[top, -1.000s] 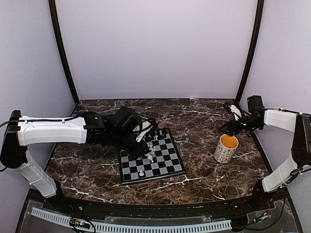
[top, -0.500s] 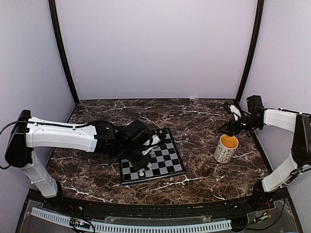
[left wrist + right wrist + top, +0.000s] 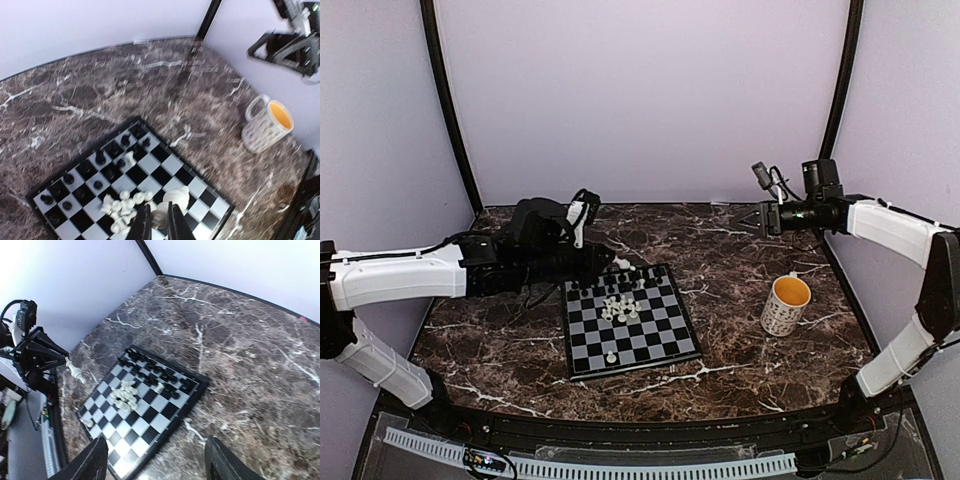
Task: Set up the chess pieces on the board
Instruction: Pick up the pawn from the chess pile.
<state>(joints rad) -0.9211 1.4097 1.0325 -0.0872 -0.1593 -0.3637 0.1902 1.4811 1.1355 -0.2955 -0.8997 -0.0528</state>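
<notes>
Now: left pincer (image 3: 157, 215), risen off board (image 3: 665, 335), clamped on one white chessman (image 3: 75, 371); white heap (image 3: 620, 308) beneath it unsorted. Right pincer (image 3: 157, 450), withdrawn from mug (image 3: 785, 305), apart, empty. Placement pending.

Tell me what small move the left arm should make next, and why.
Probably carry the left gripper up and right toward the right gripper, to hand the piece over. It grips a white piece in the air, and the right gripper is raised too, open and empty.
</notes>
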